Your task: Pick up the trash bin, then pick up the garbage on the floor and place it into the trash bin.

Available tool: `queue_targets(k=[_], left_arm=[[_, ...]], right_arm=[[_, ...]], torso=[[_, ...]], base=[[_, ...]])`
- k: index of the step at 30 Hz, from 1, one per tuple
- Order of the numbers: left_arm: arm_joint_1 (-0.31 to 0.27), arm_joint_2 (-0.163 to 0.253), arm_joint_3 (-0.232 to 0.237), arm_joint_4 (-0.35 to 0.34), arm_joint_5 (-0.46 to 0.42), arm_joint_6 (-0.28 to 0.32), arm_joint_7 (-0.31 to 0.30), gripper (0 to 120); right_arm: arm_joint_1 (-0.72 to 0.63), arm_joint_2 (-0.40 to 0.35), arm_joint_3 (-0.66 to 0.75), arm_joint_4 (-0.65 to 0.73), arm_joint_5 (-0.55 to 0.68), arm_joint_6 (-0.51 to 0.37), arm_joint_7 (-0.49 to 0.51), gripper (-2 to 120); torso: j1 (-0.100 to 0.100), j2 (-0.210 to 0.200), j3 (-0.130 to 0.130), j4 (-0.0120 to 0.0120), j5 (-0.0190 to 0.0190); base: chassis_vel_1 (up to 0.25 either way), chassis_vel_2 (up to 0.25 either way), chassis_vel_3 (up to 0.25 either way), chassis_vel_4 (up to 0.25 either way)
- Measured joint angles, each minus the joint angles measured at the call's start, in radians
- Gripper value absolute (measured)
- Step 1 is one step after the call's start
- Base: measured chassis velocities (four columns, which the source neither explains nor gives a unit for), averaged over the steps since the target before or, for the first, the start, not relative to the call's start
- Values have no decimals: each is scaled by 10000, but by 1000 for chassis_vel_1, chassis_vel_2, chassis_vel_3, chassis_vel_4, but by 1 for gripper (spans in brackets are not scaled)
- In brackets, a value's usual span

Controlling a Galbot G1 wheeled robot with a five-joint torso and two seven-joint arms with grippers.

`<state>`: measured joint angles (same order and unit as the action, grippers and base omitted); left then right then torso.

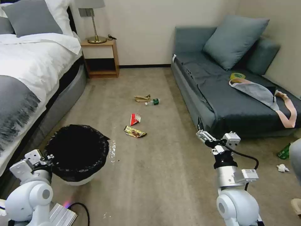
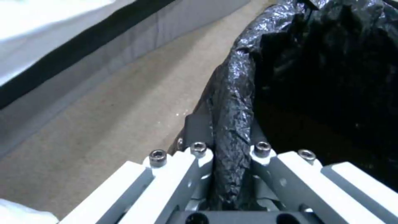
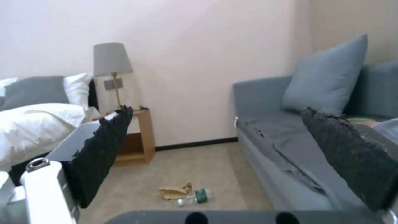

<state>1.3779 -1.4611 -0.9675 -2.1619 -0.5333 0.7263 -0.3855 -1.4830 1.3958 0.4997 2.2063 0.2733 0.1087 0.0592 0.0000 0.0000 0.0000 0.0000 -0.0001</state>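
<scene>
A: What is the room like?
B: Tan carpet floor (image 1: 175,175); a bed (image 1: 28,66) on the left; a grey sofa (image 1: 225,103) on the right.
A: Where is the trash bin (image 1: 77,152)?
B: On the floor by the bed; the left gripper (image 2: 230,155) has its fingers pinching the black bag rim.
A: And the garbage (image 1: 135,132)?
B: On the carpet, well apart from the bin; its writing is too small to read; the right gripper (image 1: 200,131) hangs near the sofa, fingers wide.

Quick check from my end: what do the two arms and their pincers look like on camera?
Both arms are glossy white with rounded joints. The left pincer has pale grey fingers with hex bolts. The right pincer has black textured pads, a black cable looping by its wrist and a barcode label on the forearm.
</scene>
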Motion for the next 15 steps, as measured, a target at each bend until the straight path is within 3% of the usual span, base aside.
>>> queue_targets(k=[15], left_arm=[[47,-94,-20,-56,85,-90,66,4]], right_arm=[[-34,-36,26,-3,160,145,-263,100]], torso=[[0,0,0,0,1]], base=[[0,0,0,0]])
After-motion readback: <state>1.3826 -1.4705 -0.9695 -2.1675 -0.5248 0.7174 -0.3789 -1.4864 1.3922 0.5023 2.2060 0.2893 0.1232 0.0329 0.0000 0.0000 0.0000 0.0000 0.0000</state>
